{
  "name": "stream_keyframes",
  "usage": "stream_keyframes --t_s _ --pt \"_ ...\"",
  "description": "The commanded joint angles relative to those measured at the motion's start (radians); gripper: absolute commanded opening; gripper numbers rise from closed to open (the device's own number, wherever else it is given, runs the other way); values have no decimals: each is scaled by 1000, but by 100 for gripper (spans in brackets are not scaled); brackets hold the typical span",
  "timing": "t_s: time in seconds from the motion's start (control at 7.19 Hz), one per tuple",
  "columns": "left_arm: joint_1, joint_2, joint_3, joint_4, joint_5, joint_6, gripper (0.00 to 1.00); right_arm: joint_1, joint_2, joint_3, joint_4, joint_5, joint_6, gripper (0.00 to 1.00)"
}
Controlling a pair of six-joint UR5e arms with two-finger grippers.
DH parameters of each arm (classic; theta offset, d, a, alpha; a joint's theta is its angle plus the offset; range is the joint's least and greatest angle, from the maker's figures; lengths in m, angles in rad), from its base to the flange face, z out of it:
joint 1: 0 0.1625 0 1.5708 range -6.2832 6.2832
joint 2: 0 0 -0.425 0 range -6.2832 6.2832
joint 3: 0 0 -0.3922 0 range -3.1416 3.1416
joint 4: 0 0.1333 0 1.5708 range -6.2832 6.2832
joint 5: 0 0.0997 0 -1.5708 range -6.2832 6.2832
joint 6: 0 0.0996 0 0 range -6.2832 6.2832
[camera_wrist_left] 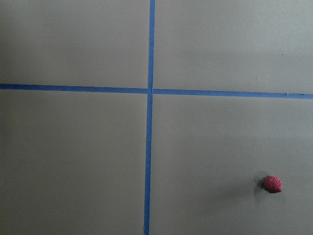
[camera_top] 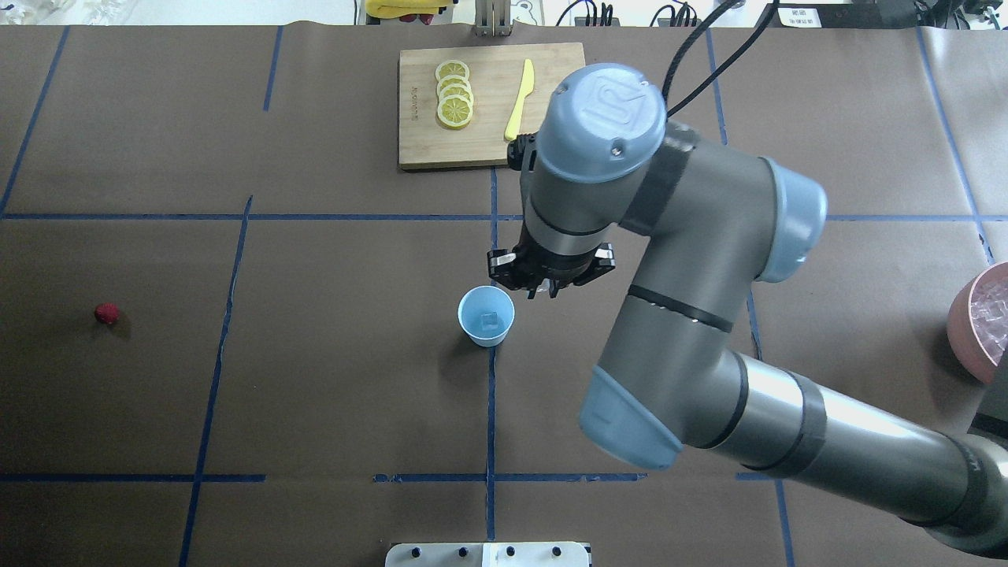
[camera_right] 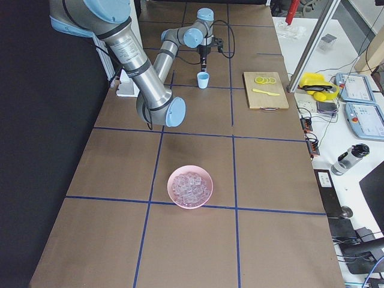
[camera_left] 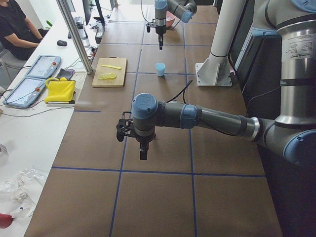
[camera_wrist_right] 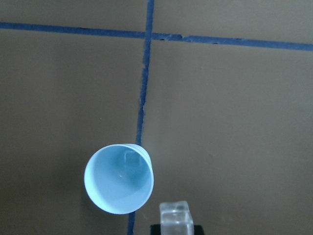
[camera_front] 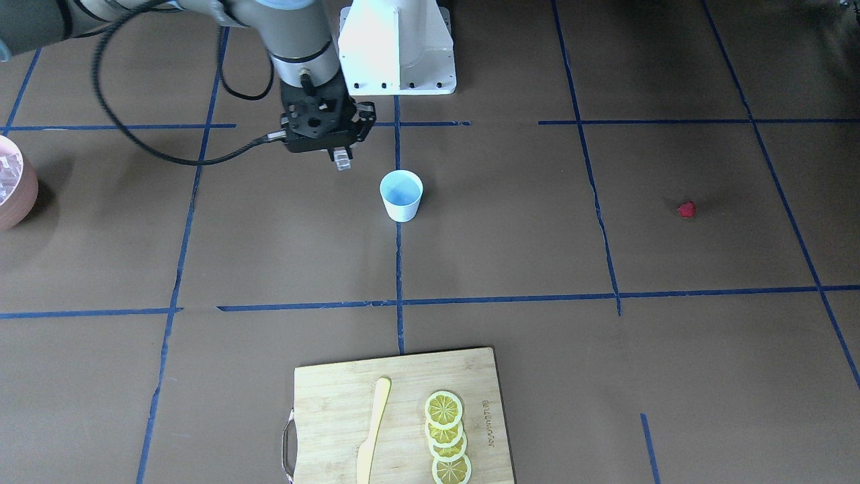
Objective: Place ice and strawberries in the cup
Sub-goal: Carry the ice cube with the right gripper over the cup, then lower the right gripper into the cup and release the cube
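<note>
The white cup with a pale blue inside stands at the table's middle; it also shows in the overhead view and the right wrist view. One ice cube lies inside it. My right gripper is shut on another clear ice cube and holds it above the table, just beside the cup's rim. The red strawberry lies alone far out on my left side and shows in the left wrist view. My left gripper hangs above the table; I cannot tell whether it is open or shut.
A pink bowl full of ice cubes stands at my far right. A wooden cutting board with lemon slices and a yellow knife lies at the far edge beyond the cup.
</note>
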Motion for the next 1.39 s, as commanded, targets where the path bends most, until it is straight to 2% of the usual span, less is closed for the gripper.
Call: stream_keyframes --t_s 0.0,0.42,0.7,0.83,0.97,1.25 --pt "0 0 -1 0 0 0 100 -65 82 -125 3 -49 33 1" --pt "0 -1 0 0 0 0 100 -79 91 -207 96 -81 33 1" --pt "0 -1 0 0 0 0 100 -79 96 -210 98 -83 32 5" --pt "0 0 2 0 0 0 100 -78 96 -210 99 -81 30 55" --pt "0 -1 5 -2 0 0 100 -79 96 -209 99 -81 28 96" --pt "2 -1 6 -2 0 0 100 -79 97 -200 96 -77 32 98"
